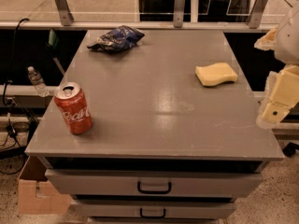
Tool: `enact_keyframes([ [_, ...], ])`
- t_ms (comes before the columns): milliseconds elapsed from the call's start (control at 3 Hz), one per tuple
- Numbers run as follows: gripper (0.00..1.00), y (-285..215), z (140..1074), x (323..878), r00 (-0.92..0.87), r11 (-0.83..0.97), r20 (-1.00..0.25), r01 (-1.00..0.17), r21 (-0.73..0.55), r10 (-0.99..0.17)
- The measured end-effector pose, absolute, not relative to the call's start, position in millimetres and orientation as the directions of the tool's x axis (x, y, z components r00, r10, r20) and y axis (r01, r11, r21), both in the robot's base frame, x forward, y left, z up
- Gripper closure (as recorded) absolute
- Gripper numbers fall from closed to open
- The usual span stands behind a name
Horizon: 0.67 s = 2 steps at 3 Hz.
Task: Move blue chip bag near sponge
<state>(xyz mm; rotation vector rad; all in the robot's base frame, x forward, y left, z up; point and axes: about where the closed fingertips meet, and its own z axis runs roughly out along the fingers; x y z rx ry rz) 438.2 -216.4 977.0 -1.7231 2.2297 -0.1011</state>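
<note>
One blue chip bag [117, 38] lies crumpled at the far left corner of the grey cabinet top [154, 125], close to the back edge. One sponge [216, 73], pale yellow and lying flat, sits toward the right side of the same surface, nearer the back than the front; the bag and the sponge are well apart, with bare grey top between them. One red soda can [74, 108] stands upright near the front left corner, far from both. That makes three loose things on the top. The single gripper [276, 107], cream-coloured, hangs off the right edge of the cabinet, beyond the sponge and lower in the view, touching none of the three things; it is wide open, and it carries nothing that shows. Below the top, two drawers are in sight, the upper one [154, 183] and the lower one [153, 210], each with one dark handle. One cardboard box [35, 190] sits on the floor at the lower left, and one small water bottle [36, 80] stands on a ledge left of the cabinet.
</note>
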Motion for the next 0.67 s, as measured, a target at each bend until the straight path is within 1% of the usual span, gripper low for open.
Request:
enact_keyframes([
  [667, 0.0, -211.8, 978.5, 446.9, -0.205, 0.263, -0.224, -0.926, -0.269, -0.953],
])
